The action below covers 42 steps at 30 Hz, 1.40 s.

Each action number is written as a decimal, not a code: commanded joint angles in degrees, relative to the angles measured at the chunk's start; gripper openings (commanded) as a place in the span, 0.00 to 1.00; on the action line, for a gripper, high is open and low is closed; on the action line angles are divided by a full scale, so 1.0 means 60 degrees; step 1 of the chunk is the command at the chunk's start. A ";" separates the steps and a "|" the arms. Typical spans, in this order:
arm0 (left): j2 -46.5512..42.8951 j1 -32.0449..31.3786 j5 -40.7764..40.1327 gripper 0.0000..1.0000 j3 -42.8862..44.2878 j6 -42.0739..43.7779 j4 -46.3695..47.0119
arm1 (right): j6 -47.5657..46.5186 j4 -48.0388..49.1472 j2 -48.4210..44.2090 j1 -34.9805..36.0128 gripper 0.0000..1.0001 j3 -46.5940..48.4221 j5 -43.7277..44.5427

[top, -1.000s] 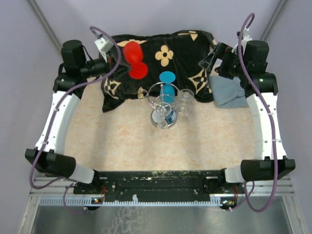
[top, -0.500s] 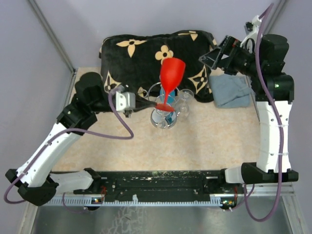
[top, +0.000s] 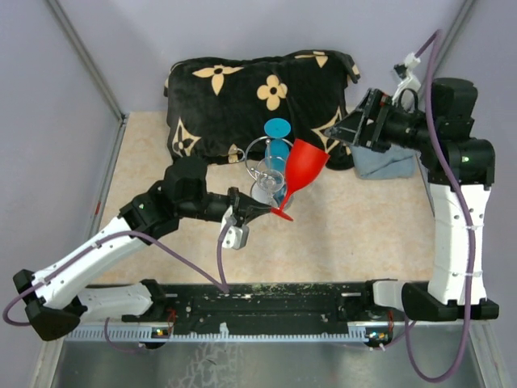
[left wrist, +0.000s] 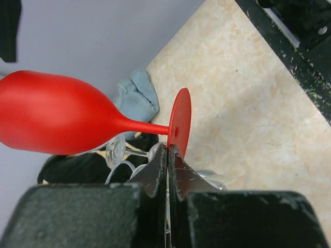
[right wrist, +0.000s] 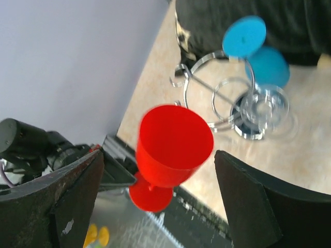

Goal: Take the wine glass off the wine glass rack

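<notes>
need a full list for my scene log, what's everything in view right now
red wine glass: 1, red, in the air beside the rack
blue wine glass: 1, blue, hanging on the rack
clear glass: at least 1, clear, on the rack
wine glass rack: 1, silver, table centre
cushion: 1, black with beige flowers, far edge
cloth: 1, grey-blue, far right
table: 1, beige
left gripper: 1, black, shut on the red glass's foot
right gripper: 1, black, open, by the cloth
</notes>
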 commanded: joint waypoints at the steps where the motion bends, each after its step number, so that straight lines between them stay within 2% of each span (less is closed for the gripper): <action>1: -0.0110 -0.0207 0.0007 0.00 -0.0251 0.1942 0.0096 | -0.0338 -0.0393 -0.0595 0.0087 0.87 -0.1067 -0.0361; 17: 0.0578 -0.0718 0.0708 0.00 -0.0216 0.3008 -0.0380 | -0.0968 -0.2001 -0.1184 0.1161 0.86 -0.1221 0.0658; 24: 0.0676 -0.0750 0.0816 0.00 -0.0213 0.3609 -0.0380 | -0.1159 -0.2178 -0.1347 0.1562 0.77 -0.1995 0.0648; 27: 0.0620 -0.0758 0.0705 0.00 -0.0450 0.3935 -0.0217 | -0.1256 -0.2271 -0.1367 0.1748 0.65 -0.2155 0.0636; 29: 0.0544 -0.0756 0.0625 0.00 -0.0694 0.4116 0.0157 | -0.1335 -0.2293 -0.1388 0.1881 0.42 -0.2331 0.0573; 31: 0.0583 -0.0752 0.0568 0.00 -0.0759 0.4241 0.0340 | -0.1423 -0.2277 -0.1449 0.1974 0.09 -0.2520 0.0439; 32: 0.0617 -0.0755 0.0538 0.00 -0.0742 0.4241 0.0444 | -0.1433 -0.2268 -0.1464 0.1977 0.00 -0.2570 0.0346; 33: 0.0651 -0.0750 0.0452 0.04 -0.0742 0.4200 0.0604 | -0.1436 -0.2222 -0.1506 0.1991 0.00 -0.2596 0.0263; 34: 0.0664 -0.0759 0.0333 0.15 -0.0767 0.4103 0.0840 | -0.1406 -0.2155 -0.1552 0.1992 0.00 -0.2581 0.0176; 37: 0.0616 -0.0758 -0.0286 0.65 -0.0904 0.3287 0.2093 | -0.1298 -0.2064 -0.1576 0.1987 0.00 -0.2088 0.0227; 39: 0.0628 -0.0760 -0.0728 0.88 -0.0711 0.2244 0.3019 | -0.1327 -0.2303 -0.1326 0.1983 0.00 -0.0985 0.0777; 40: 0.0667 -0.0762 -0.0829 0.96 -0.0392 0.1580 0.3255 | -0.1361 -0.2509 -0.1103 0.1978 0.00 -0.0355 0.1201; 42: 0.0826 -0.0762 -0.1044 1.00 0.0422 0.0196 0.3444 | -0.1385 -0.2903 -0.0564 0.1971 0.00 0.1362 0.2197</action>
